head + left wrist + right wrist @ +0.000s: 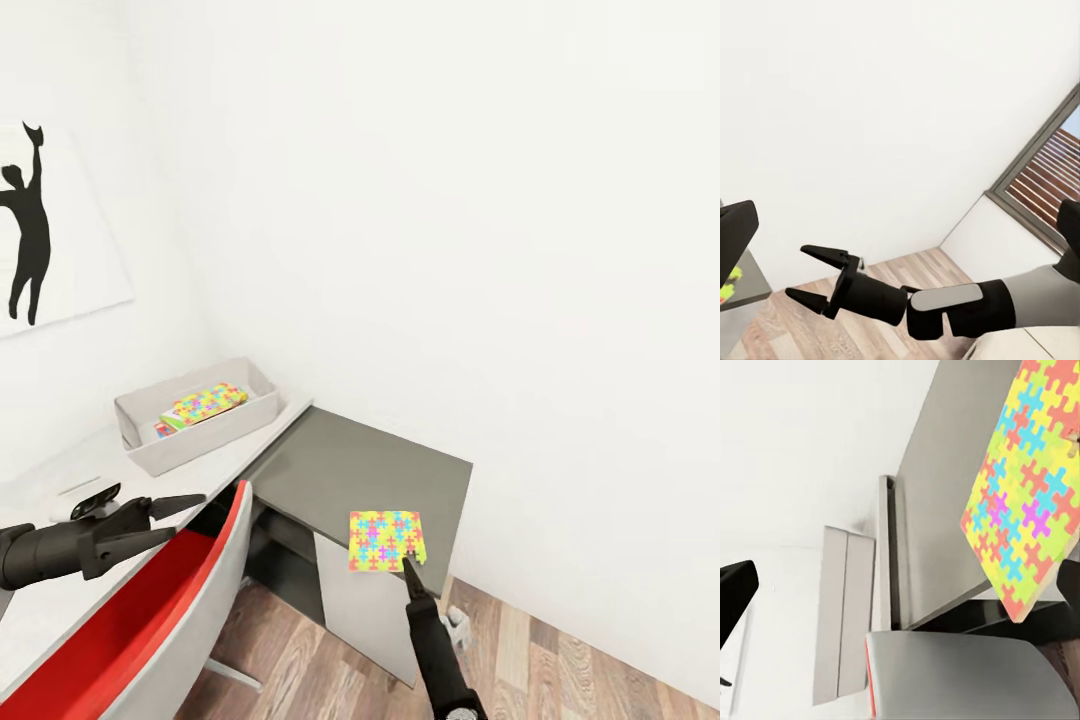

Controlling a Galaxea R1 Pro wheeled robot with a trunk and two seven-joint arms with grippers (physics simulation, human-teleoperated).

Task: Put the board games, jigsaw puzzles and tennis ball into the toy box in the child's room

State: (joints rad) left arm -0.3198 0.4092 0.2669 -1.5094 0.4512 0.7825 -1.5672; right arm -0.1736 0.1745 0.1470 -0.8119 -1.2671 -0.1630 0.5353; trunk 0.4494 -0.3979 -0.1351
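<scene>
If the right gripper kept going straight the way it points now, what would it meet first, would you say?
Most likely the jigsaw puzzle at the dark table's near edge: the right gripper sits right at its corner, though whether they touch is unclear.

One jigsaw puzzle (386,540) lies flat at the front edge of the table's (340,465) dark grey part. The grey toy box (195,412) sits on the light part near the wall, holding another colourful puzzle (205,403).

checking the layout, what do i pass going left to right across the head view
wall picture → left gripper → toy box → dark grey table → jigsaw puzzle → right gripper
</scene>
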